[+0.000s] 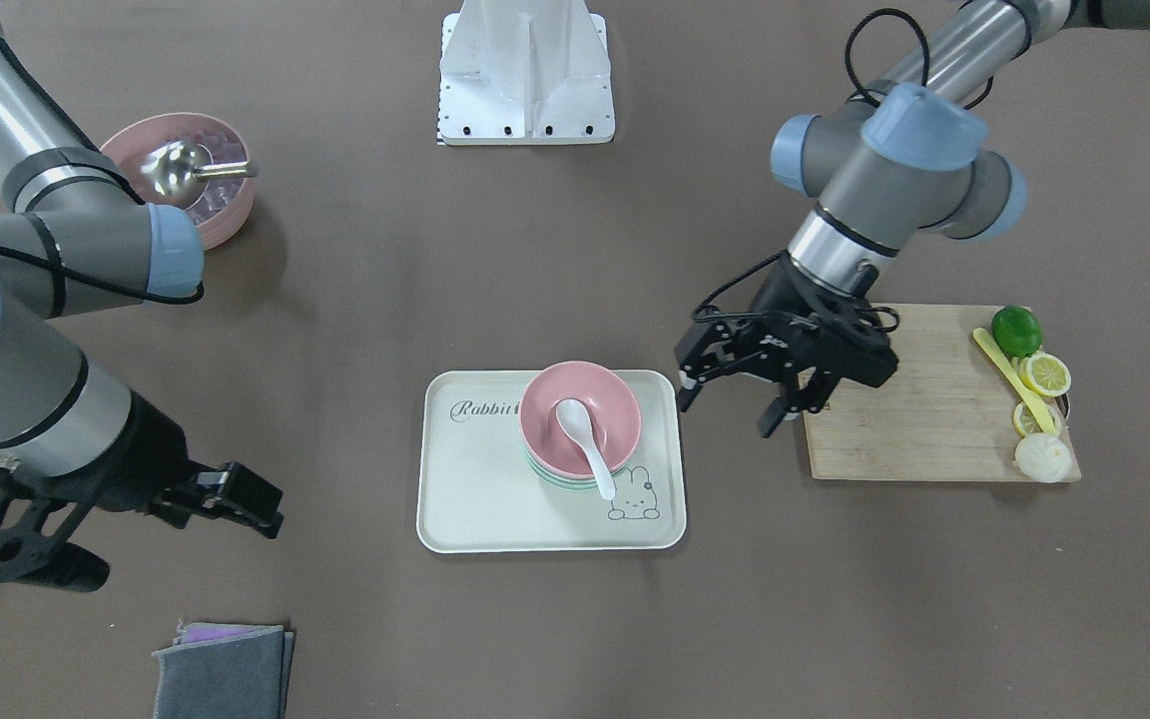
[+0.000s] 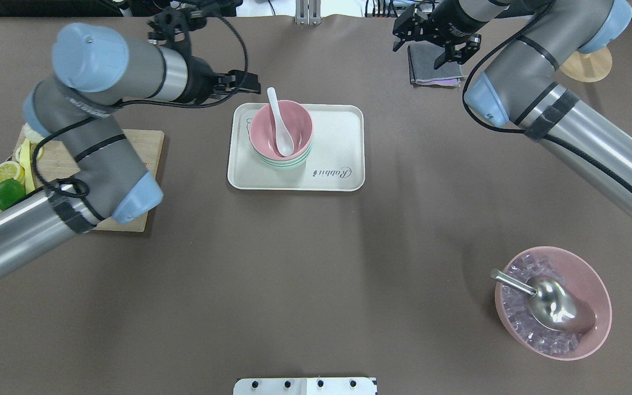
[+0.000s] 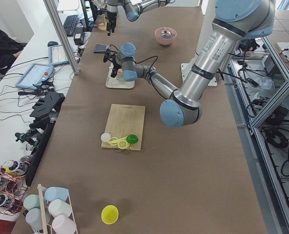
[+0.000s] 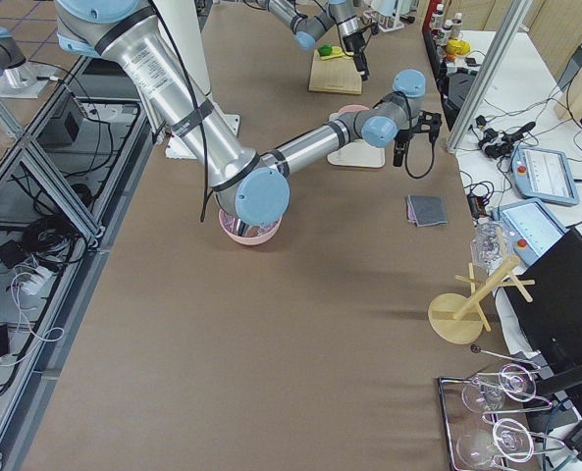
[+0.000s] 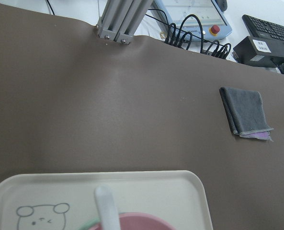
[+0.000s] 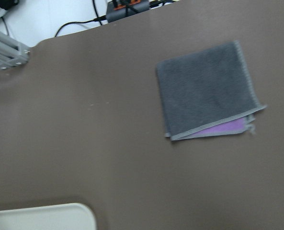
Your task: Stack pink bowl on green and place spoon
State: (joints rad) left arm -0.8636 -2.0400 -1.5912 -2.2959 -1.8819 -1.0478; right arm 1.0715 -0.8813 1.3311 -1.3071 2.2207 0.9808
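Note:
A pink bowl (image 1: 615,399) sits stacked on a green bowl (image 1: 560,481) on a cream tray (image 1: 465,499) with a rabbit drawing. A white spoon (image 1: 585,439) lies in the pink bowl, its handle over the rim. My left gripper (image 1: 730,409) is open and empty, hovering between the tray and the wooden cutting board (image 1: 924,399). My right gripper (image 1: 181,547) is open and empty, well away from the tray and near the grey cloth (image 1: 221,669). The left wrist view shows the spoon handle (image 5: 106,206) and the tray's edge (image 5: 156,191).
A second pink bowl (image 1: 226,215) with ice and a metal scoop (image 1: 176,168) stands near the right arm. The board carries a lime (image 1: 1016,330), lemon slices (image 1: 1046,374) and a yellow-green vegetable stalk. The robot's white base (image 1: 525,80) is at the back.

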